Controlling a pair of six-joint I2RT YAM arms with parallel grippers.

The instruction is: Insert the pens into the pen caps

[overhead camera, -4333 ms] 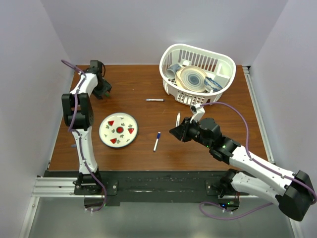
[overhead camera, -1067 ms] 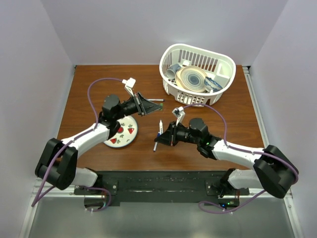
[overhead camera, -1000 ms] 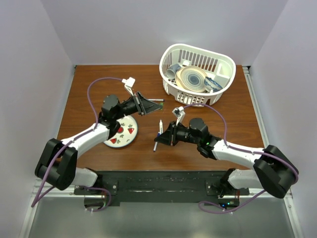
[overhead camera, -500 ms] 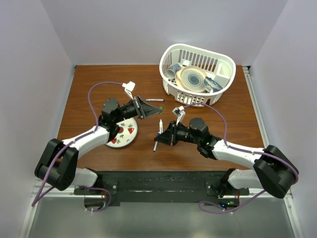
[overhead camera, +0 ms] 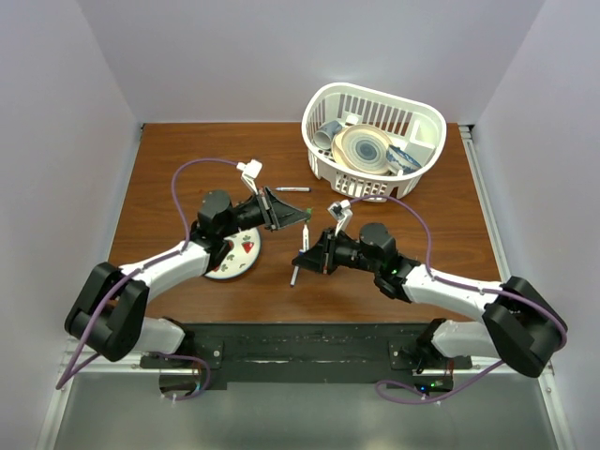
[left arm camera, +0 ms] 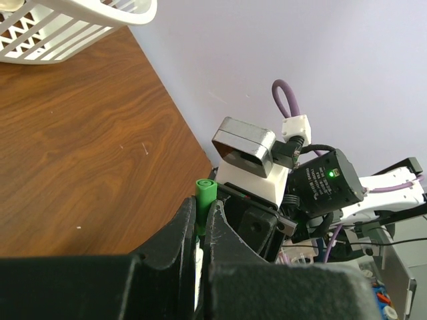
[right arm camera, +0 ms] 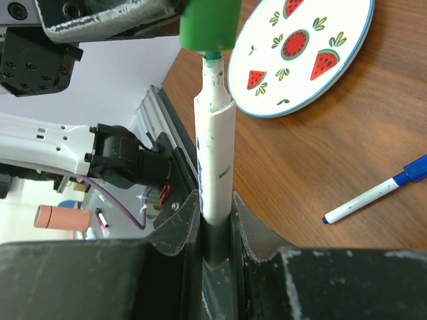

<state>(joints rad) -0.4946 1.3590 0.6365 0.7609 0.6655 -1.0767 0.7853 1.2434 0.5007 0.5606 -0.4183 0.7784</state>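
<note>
My right gripper (overhead camera: pixel 314 257) (right arm camera: pixel 217 207) is shut on a white pen (overhead camera: pixel 305 240) (right arm camera: pixel 217 153) and holds it upright above the table. Its green tip meets the mouth of the green pen cap (overhead camera: pixel 307 228) (right arm camera: pixel 208 23) (left arm camera: pixel 203 199). My left gripper (overhead camera: pixel 300 219) (left arm camera: pixel 200 215) is shut on that cap. A second pen (overhead camera: pixel 294 274) (right arm camera: pixel 373 195) with a blue end lies on the table just below the grippers. A third pen (overhead camera: pixel 293 189) lies near the basket. No other loose cap shows.
A watermelon-patterned plate (overhead camera: pixel 244 262) (right arm camera: pixel 303 57) lies under the left forearm. A white slotted basket (overhead camera: pixel 349 180) of dishes stands at the back right. Purple cables loop over both arms. Both arms meet over the middle of the wooden table (overhead camera: pixel 422 234).
My left gripper has carried the green cap right and toward me, up to the tip of the held pen. The right arm has moved a little to the left.
</note>
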